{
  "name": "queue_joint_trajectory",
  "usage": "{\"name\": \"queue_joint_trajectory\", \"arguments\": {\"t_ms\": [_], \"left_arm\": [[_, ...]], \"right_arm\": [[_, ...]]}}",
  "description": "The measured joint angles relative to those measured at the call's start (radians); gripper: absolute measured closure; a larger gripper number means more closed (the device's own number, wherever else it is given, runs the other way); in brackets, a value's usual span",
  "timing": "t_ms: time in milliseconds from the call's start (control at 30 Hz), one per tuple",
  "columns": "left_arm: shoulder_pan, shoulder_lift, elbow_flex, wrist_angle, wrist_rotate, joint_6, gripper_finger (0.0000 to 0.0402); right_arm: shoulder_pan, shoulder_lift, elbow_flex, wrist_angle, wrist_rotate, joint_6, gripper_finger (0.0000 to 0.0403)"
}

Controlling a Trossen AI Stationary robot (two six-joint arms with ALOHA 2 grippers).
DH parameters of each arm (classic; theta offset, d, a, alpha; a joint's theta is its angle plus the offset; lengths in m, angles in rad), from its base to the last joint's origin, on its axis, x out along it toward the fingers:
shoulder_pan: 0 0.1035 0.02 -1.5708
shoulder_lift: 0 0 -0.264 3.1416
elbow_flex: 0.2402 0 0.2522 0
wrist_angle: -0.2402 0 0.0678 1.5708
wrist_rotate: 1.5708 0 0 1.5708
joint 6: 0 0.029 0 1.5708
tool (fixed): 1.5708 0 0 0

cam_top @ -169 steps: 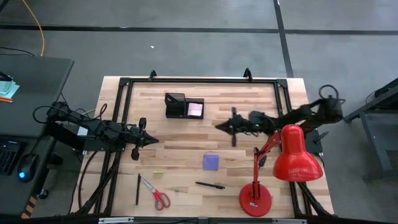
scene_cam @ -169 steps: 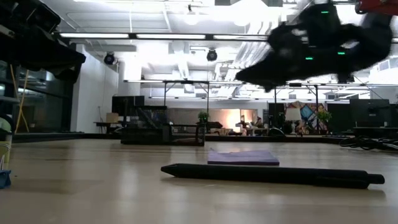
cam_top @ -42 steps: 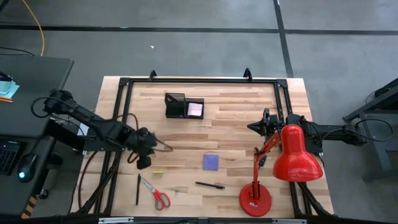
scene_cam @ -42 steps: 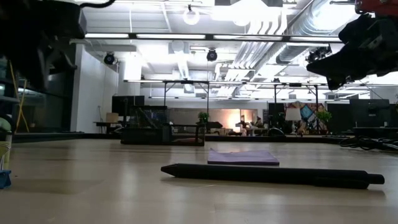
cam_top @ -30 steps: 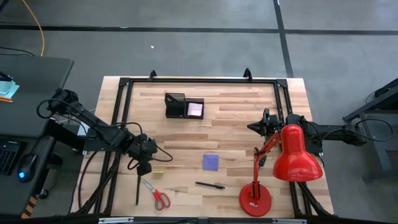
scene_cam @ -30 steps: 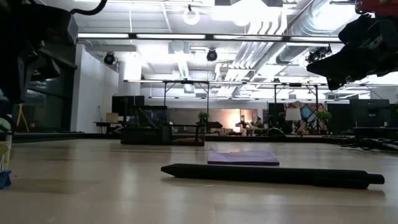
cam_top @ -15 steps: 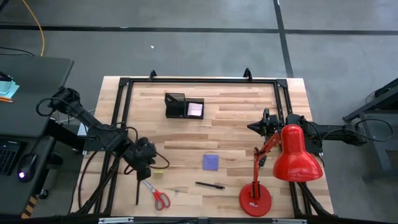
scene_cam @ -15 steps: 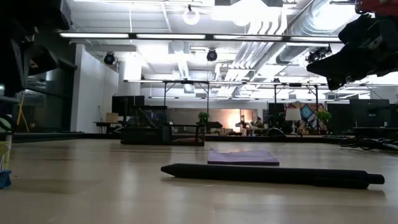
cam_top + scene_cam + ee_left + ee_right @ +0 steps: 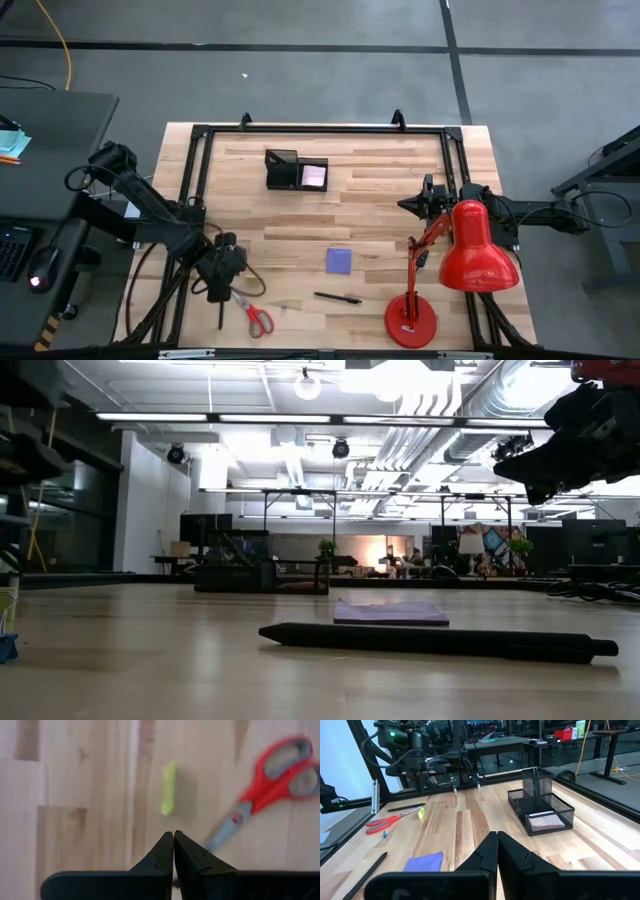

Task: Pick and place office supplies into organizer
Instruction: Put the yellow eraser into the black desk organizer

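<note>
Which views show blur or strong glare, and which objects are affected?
Left wrist view: the red-handled scissors and yellowish piece look soft, while the left gripper stays crisp. Low view: bright ceiling lights glare, leaving the right gripper a dark silhouette; the pen is sharp.

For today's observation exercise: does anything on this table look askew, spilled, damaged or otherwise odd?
Nothing looks spilled or damaged. The red-handled scissors, two pens, purple pad and small yellow piece simply lie loose on the table, outside the organizer, which stands upright.
</note>
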Motion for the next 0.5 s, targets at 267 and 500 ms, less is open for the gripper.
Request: {"name": "queue_joint_trajectory", "arguments": {"t_ms": [267,500], "left_arm": [[-0.001,0.074,0.082,-0.057,-0.058,0.065,0.0367],[0.008,0.172,0.115,-0.055,-0.066,0.104,0.0287]], "right_arm": [[0.0,-0.001,0.002,-0.009,0.0,0.0,0.04],[0.0,0.0,0.003,-0.012,0.0,0.0,0.04]]}}
